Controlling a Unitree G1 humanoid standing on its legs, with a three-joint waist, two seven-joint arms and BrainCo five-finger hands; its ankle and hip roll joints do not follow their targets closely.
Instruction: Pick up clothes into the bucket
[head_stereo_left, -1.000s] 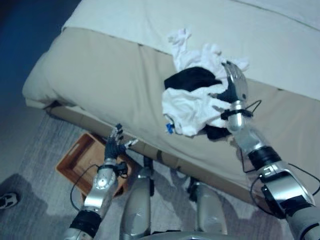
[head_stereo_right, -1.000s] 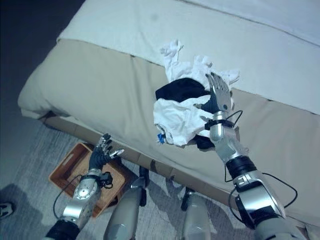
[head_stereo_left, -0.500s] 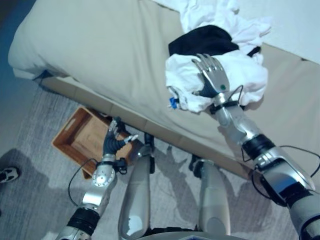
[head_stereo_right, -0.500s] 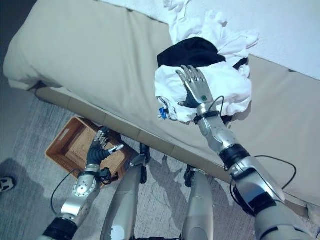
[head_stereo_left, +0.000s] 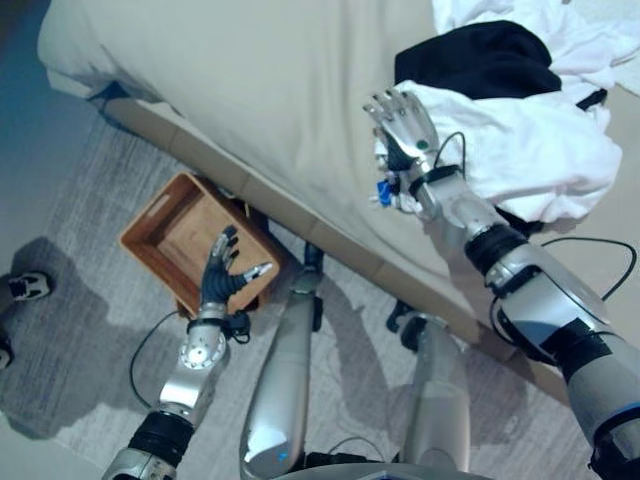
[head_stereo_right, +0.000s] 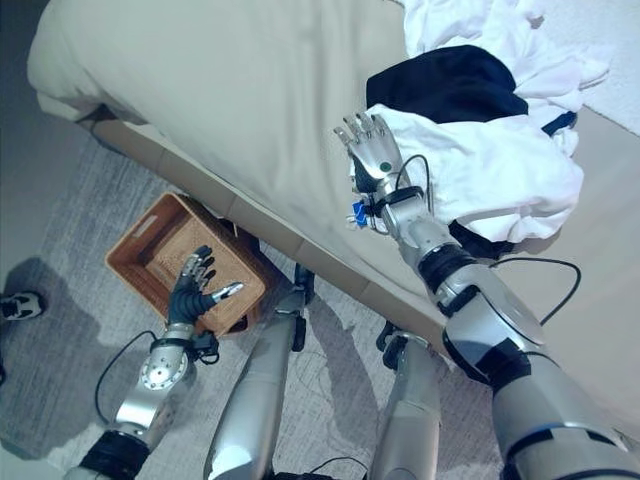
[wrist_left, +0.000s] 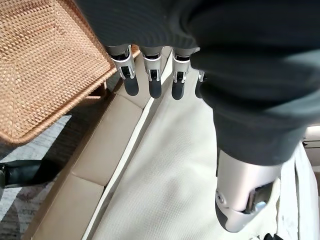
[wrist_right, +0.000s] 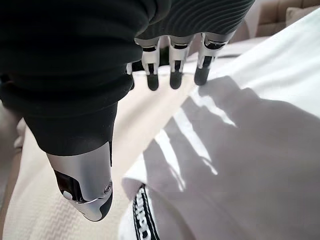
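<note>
Right hand (head_stereo_left: 405, 128) flat and spread, fingers straight, holding nothing; it hovers at the near edge of the clothes pile, palm over the white garment (head_stereo_left: 530, 150). Whether it presses the cloth or sits just clear, cannot tell. Right wrist view: white cloth under the palm, a dark-banded hem below the thumb. Black garment (head_stereo_left: 480, 58) lies beyond the white one, touching it, more white cloth heaped behind. All of the pile is on the bed (head_stereo_left: 250, 90), near its front edge. Small blue tag (head_stereo_left: 382, 190) pokes out just below the wrist. Left hand (head_stereo_left: 225, 280) low, fingers relaxed and apart, empty, held over the near rim of the wicker basket (head_stereo_left: 170, 235), which stands on the floor carpet (head_stereo_left: 90, 350) against the bed base, well apart from the clothes. Step in hand, as judged: getting a grasp on the white garment. Best to settle the palm down, curl fingers and thumb round a thick fold rather than the thin edge, then lift clear so nothing drags the black piece along. Pile's far side is cut off. A shoe (head_stereo_left: 25, 288) shows at the picture's edge.
</note>
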